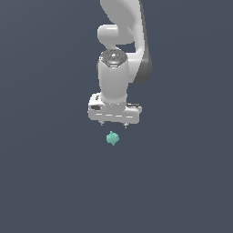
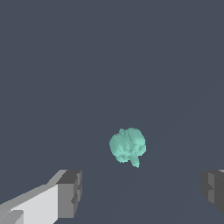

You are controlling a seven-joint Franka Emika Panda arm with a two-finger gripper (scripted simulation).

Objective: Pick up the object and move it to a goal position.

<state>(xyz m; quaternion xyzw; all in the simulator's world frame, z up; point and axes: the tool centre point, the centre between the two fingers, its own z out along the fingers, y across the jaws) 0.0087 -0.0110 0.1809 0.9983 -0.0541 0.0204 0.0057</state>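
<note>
The object [image 1: 112,138] is a tiny teal-green lumpy blob on the flat dark grey surface. It lies just in front of my white gripper [image 1: 113,124] in the exterior view, apart from it. In the wrist view the object [image 2: 128,146] sits between the lines of the two grey fingertips [image 2: 70,194], a little beyond them. The fingers stand wide apart and hold nothing. The gripper is far wider than the blob.
The white arm [image 1: 122,41] rises behind the gripper toward the top of the exterior view. A plain dark grey surface [image 1: 45,182] fills the rest of both views.
</note>
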